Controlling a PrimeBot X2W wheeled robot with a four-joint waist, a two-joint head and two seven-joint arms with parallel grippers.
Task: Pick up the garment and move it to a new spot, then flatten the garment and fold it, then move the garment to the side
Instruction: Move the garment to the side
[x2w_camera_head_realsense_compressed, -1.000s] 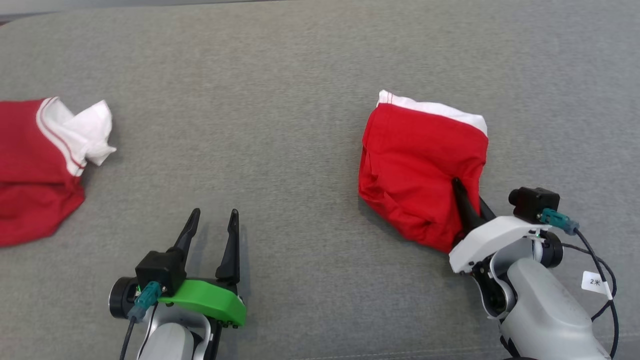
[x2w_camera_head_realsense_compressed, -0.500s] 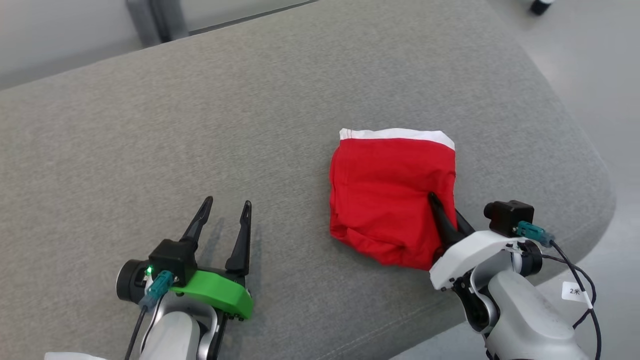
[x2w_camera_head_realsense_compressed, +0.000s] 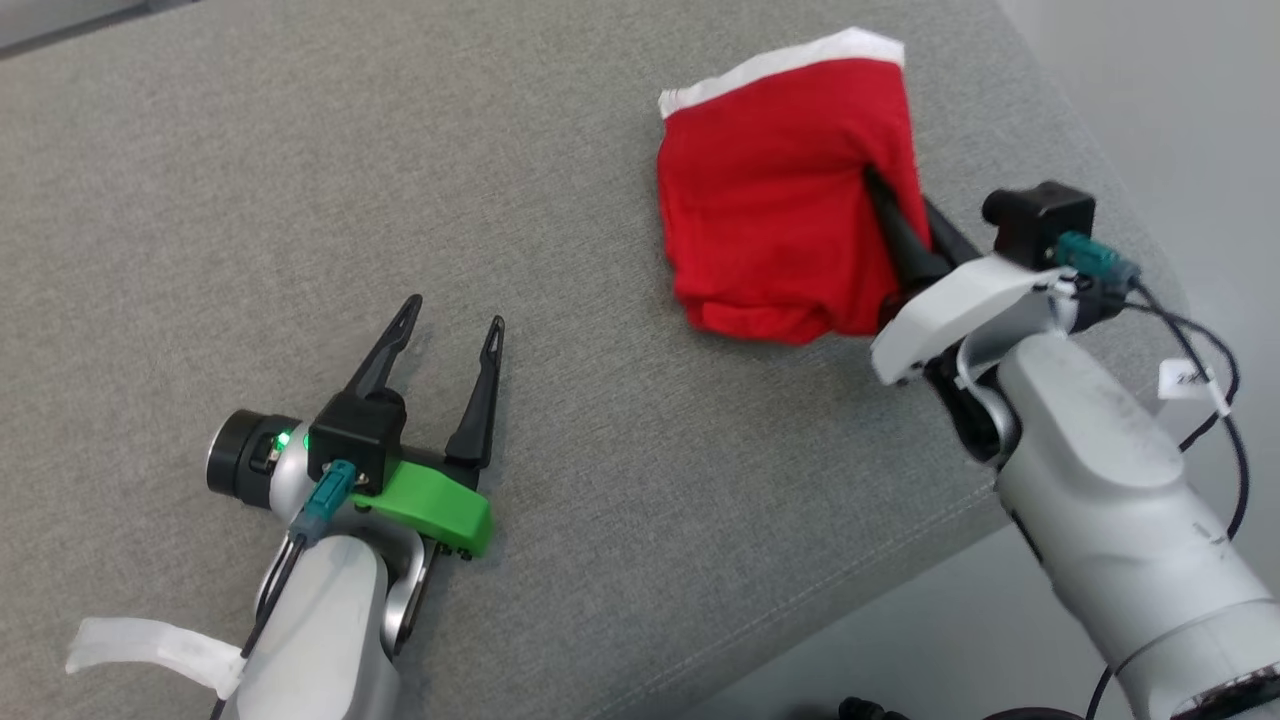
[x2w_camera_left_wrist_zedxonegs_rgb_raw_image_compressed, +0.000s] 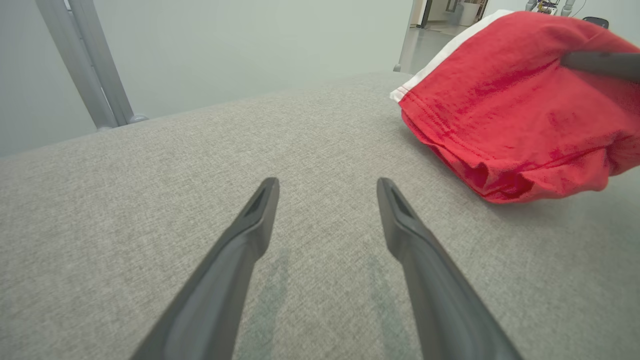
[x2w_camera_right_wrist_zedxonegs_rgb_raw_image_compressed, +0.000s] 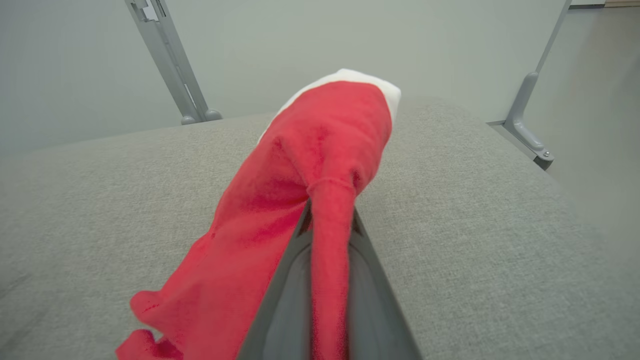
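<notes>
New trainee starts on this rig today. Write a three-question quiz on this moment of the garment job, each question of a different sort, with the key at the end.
1. Short answer: which pincer is shut on the red garment?
2. True or false: the left pincer is open, with nothing between its fingers.
3. Pick one: the band along the garment's far edge in the head view is A) white, B) blue, C) black.
Key: 1. The right pincer. 2. True. 3. A.
</notes>
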